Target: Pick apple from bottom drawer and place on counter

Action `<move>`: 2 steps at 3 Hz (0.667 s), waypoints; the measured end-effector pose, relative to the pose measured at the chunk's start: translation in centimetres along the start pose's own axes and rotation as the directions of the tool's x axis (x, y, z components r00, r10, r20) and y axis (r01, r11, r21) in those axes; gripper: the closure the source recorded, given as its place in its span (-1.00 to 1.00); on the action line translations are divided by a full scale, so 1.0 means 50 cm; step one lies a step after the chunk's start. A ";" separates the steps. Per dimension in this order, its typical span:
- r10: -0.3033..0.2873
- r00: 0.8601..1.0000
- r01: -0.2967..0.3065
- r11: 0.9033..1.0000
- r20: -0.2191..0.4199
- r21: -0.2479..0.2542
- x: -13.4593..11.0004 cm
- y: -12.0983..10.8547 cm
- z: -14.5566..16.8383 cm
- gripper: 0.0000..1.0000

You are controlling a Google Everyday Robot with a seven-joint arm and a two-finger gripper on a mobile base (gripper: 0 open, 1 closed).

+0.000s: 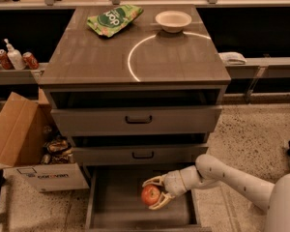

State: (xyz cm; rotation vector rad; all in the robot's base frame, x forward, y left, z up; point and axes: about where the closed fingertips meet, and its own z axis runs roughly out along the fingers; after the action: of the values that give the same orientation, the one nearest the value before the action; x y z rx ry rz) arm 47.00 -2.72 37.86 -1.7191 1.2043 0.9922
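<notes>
The apple [150,195] is small, round and red. It sits between the pale fingers of my gripper [153,193], which is shut on it. The gripper holds the apple a little above the flat grey floor of the open bottom drawer [116,208], near the drawer's middle. My white arm reaches in from the lower right. The counter [96,57] is the grey-brown glossy top above, with a thin white arc marked on it.
A white bowl [173,20] and a green chip bag [114,18] lie at the back of the counter. Two upper drawers with black handles [138,120] stick out above the bottom drawer. A cardboard box [24,144] stands on the floor at the left. Cans and a bottle [14,58] stand on a left ledge.
</notes>
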 end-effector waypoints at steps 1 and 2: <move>-0.015 0.998 0.014 1.000 -0.057 -0.018 -0.089 -0.005 -0.013 1.00; -0.040 0.991 0.033 0.998 -0.129 -0.053 -0.220 -0.011 -0.028 1.00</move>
State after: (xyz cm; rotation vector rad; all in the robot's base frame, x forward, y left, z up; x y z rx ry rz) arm 45.09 -0.21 48.49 -1.8640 1.2343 0.9076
